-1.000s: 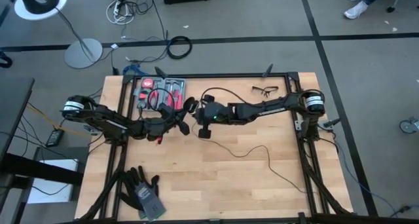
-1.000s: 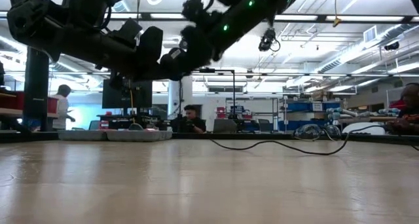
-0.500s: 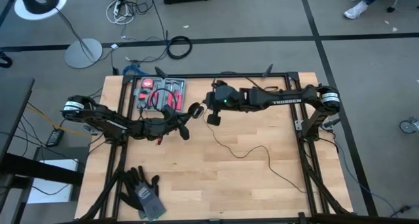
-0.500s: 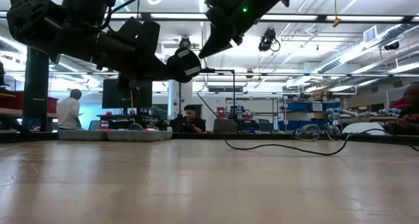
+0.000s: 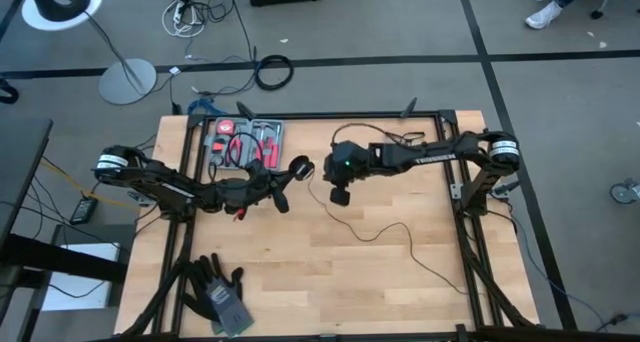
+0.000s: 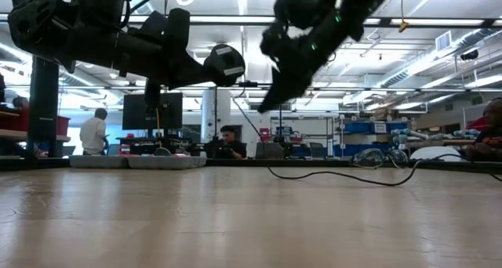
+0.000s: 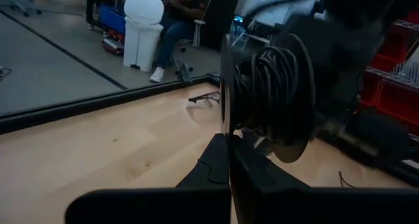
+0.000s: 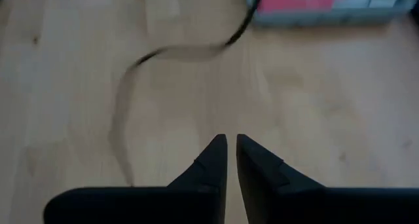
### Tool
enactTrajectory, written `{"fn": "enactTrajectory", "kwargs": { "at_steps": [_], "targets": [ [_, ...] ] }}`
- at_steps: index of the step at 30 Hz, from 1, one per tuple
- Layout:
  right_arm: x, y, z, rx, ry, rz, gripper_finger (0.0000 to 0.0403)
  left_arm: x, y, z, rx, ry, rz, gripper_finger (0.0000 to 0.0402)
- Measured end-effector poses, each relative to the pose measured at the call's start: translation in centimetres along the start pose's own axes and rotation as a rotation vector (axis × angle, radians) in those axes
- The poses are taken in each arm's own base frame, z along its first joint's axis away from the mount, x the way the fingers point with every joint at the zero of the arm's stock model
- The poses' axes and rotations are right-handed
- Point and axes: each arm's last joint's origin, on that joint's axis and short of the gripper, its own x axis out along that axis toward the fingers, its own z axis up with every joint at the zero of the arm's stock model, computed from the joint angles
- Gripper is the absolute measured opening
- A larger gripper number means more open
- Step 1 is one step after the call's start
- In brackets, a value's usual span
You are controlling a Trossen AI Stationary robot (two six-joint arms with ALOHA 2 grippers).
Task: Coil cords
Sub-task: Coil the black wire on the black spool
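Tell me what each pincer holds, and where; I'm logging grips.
The left pincer is shut on the disc, pinching its edge, cord wound round it. The right pincer is slightly open and holds nothing.

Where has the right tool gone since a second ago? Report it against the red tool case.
Yes. In the high view the right tool has shifted to the right, away from the red tool case, and now hangs over bare table farther from it.

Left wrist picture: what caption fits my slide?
Left gripper shut on the spool-like puck, black cord wound round it.
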Motion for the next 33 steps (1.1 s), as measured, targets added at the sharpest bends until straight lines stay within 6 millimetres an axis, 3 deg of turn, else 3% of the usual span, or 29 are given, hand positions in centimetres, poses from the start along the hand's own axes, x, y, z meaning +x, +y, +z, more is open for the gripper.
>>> {"fn": "enactTrajectory", "kwargs": {
  "at_steps": [6, 13, 17, 26, 33],
  "targets": [
    [0.5, 1.1, -3.0, 0.021, 0.045, 0.022, 0.0028, 0.0, 0.0, -0.1, 0.004, 0.016, -0.016, 0.0],
    [-2.2, 1.5, -3.4, -0.005, -0.082, 0.034, 0.0014, -0.1, 0.6, -1.5, 0.072, 0.151, 0.02, 0.0],
    [-2.1, 1.5, -3.2, -0.056, -0.222, 0.032, 0.0013, -0.3, 0.8, -2.3, 0.102, 0.249, -0.018, 0.0],
    [1.0, 1.7, -3.9, -0.134, -0.28, 0.044, 0.0063, -0.6, 1.1, -3.4, 0.086, 0.399, -0.057, 0.0],
    [0.8, 2.0, -2.9, -0.165, -0.397, 0.11, 0.0114, -0.7, 1.1, -3.5, 0.086, 0.416, -0.073, 0.0]
  ]
}}
